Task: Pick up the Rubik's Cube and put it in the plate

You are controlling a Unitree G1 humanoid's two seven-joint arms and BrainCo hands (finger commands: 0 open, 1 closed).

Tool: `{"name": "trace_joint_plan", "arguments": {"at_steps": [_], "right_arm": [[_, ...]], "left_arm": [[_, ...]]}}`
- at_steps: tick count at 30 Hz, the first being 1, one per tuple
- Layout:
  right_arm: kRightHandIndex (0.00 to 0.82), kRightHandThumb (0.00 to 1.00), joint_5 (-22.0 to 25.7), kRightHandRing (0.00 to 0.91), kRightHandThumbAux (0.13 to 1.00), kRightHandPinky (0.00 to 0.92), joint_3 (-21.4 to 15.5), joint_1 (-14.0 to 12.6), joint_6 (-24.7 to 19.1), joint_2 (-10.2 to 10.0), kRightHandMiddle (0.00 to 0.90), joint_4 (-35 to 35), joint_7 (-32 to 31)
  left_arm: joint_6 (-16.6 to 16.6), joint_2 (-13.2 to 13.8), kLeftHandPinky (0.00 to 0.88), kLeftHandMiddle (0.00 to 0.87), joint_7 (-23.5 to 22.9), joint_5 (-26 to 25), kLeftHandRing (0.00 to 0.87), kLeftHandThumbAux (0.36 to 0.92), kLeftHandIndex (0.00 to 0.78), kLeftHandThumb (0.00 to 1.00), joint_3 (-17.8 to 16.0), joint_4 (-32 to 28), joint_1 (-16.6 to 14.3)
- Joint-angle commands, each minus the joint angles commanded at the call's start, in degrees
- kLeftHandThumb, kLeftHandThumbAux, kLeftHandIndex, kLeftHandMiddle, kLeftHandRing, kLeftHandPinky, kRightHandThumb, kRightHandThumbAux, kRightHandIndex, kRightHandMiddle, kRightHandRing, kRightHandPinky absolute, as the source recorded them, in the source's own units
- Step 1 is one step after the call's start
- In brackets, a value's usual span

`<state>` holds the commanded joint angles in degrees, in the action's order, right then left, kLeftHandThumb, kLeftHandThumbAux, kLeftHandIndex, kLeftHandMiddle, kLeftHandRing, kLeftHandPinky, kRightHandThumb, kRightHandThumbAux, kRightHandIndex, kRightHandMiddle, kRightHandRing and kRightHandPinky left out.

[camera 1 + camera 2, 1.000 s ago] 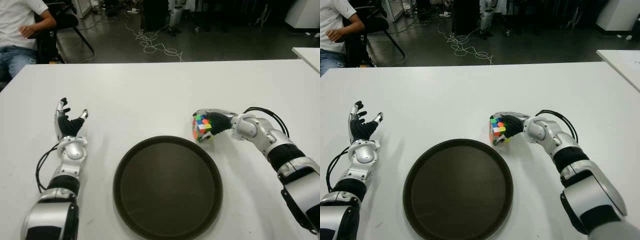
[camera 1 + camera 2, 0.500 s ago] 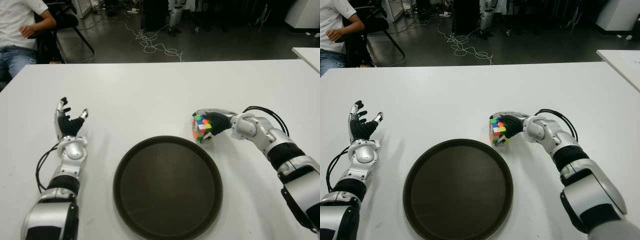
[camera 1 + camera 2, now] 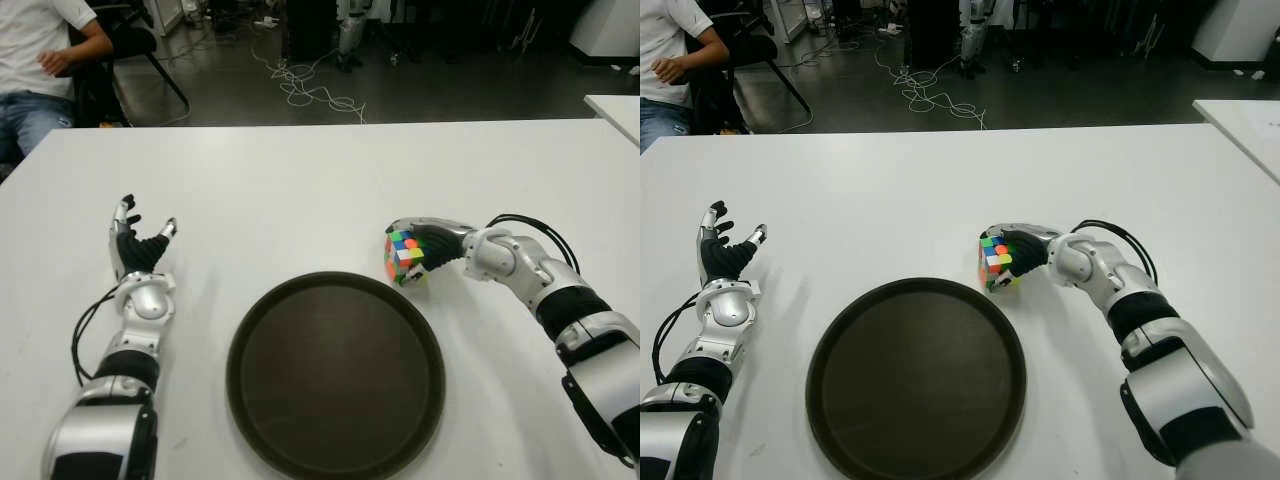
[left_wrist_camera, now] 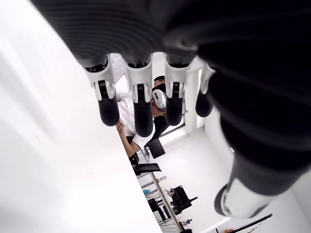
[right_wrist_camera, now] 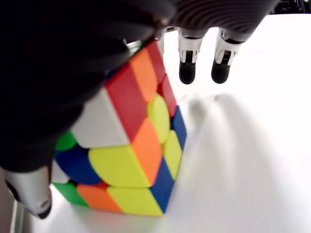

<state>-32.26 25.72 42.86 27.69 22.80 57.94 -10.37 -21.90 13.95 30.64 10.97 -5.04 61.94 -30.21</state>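
We take the plate (image 3: 335,375) as our landmark: a dark round tray on the white table (image 3: 300,190), close to the robot's edge.

The Rubik's Cube (image 3: 403,256) sits just beyond the plate's far right rim, outside it. The right hand (image 3: 425,250) is around the cube, still nearly fully open and only starting to close. In the right wrist view the palm covers the top of the cube (image 5: 131,145) and the thumb comes down one side, while two fingertips (image 5: 187,73) stick out past it without touching anything. The cube's lower edge looks to be at or very near the table; it has not been lifted yet.

The left hand (image 3: 138,250) shows well to the left of the plate, fingers spread and pointing up, nothing in it. The left wrist view confirms straight fingers (image 4: 141,104) with only the room behind them.

A person (image 3: 40,60) sits far beyond the plate, past the table's far left corner.

Our judgement: grasp not yet made, carry not yet done.

Risks from here:
- With only part of the hand bearing on the cube, it could rotate or slip out during the lift.
- A low carry could catch the cube's bottom edge on the raised rim and knock it loose or shove the plate.
- Letting go too early would drop it on the rim, outside the plate.
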Motion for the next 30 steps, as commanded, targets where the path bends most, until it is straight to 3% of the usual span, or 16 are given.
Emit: {"name": "trace_joint_plan", "arguments": {"at_steps": [2,3,4,5,8,15,30], "right_arm": [[0.289,0.094,-0.10,0.432,0.754,0.454,-0.21,-0.15,0.31,-0.18,0.400,0.28,1.00],[0.302,0.102,0.07,0.452,0.757,0.473,-0.70,-0.43,0.04,-0.44,0.419,0.20,2.37],[0.345,0.310,0.18,0.504,0.747,0.508,-1.07,-0.64,-0.15,-0.64,0.474,0.15,3.42],[0.373,0.443,0.45,0.538,0.740,0.530,-1.54,-0.90,-0.53,-0.86,0.510,0.03,4.40],[0.406,0.605,0.84,0.572,0.732,0.557,-2.16,-1.17,-1.14,-1.20,0.544,0.00,5.59],[0.422,0.677,2.32,0.596,0.728,0.572,-3.73,-1.74,-3.34,-2.10,0.573,-0.33,7.21],[0.429,0.692,4.20,0.748,0.725,0.744,-5.49,-2.58,-5.46,-3.24,0.733,-1.17,7.97]], "left_arm": [[-0.07,0.00,0.184,0.153,-0.03,-0.02,0.160,0.742,0.107,0.455,-0.02,0.00,0.00],[-0.15,0.00,0.184,0.153,0.02,-0.04,0.161,0.742,0.107,0.456,-0.04,0.01,0.01],[-0.21,-0.01,0.183,0.154,0.05,-0.04,0.161,0.742,0.108,0.457,-0.05,0.02,0.02],[-0.22,0.01,0.182,0.154,0.18,0.02,0.161,0.743,0.108,0.457,-0.03,0.03,0.01],[-0.15,0.03,0.187,0.154,0.39,0.15,0.160,0.746,0.107,0.457,0.04,0.03,0.00],[0.17,-0.06,0.165,0.147,0.42,0.03,0.152,0.752,0.101,0.434,-0.07,-0.02,-0.05],[0.92,0.01,0.178,0.156,0.84,0.49,0.164,0.746,0.104,0.424,0.19,-0.04,-0.11]]}}
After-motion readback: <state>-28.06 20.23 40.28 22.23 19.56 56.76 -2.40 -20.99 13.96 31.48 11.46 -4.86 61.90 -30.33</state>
